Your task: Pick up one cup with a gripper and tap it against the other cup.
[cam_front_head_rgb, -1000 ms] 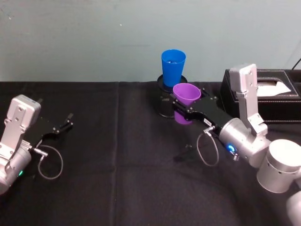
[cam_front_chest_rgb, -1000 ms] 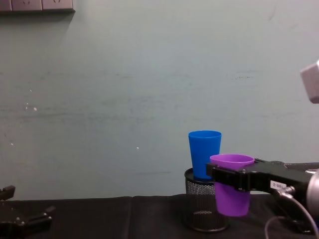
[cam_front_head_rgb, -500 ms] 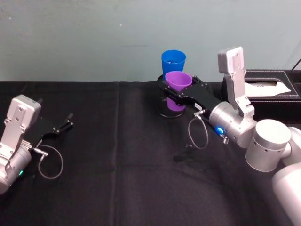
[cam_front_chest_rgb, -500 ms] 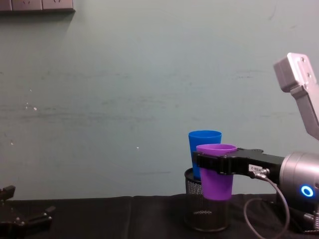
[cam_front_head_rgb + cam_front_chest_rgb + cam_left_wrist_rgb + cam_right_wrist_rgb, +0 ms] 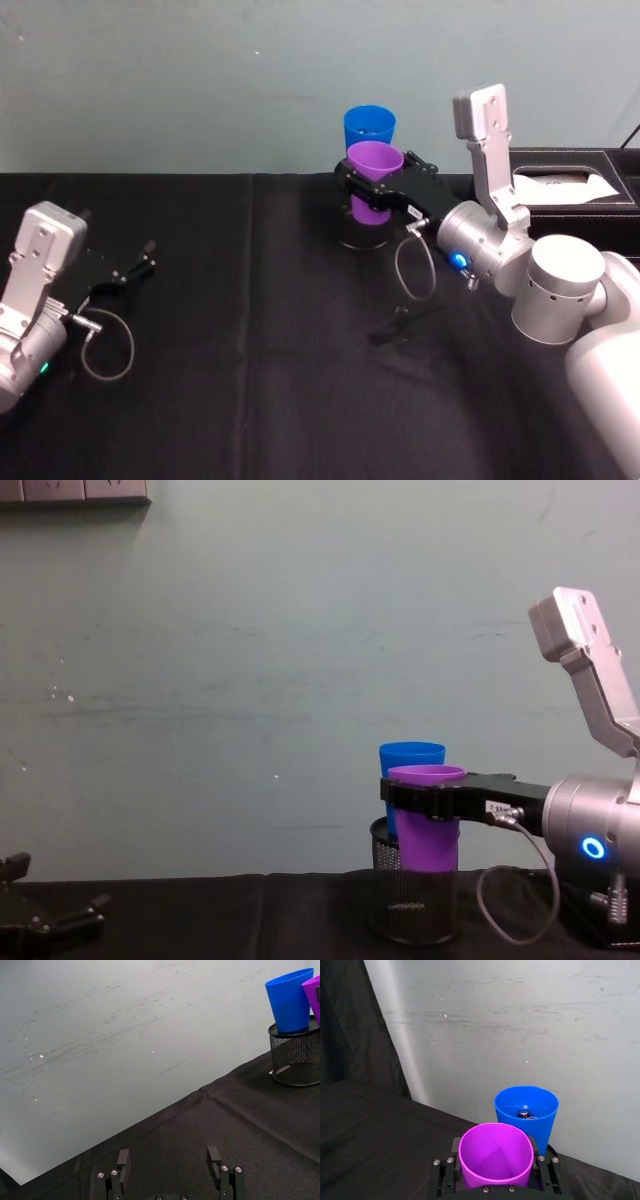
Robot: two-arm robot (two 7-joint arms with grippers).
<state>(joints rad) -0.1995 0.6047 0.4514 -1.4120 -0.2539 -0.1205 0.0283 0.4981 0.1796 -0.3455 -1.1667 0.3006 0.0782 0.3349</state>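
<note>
Since the earlier frames, the right gripper [image 5: 376, 196] has carried the purple tapered plastic tumbler [image 5: 374, 172] further left and back toward the wall. The tumbler is held upright and clear of the black cloth-covered table [image 5: 250, 350], with the black flat jaws clamped on either side just below its rim. It now sits directly in front of the bright blue tapered plastic tumbler [image 5: 369, 124], which stands upright on top of the round black mesh holder [image 5: 410, 912]. In the chest view the purple rim overlaps the blue wall; actual contact cannot be confirmed. The left gripper [image 5: 135, 268] rests low at the table's left side, well apart, fingers [image 5: 214, 1156] spread and holding nothing.
</note>
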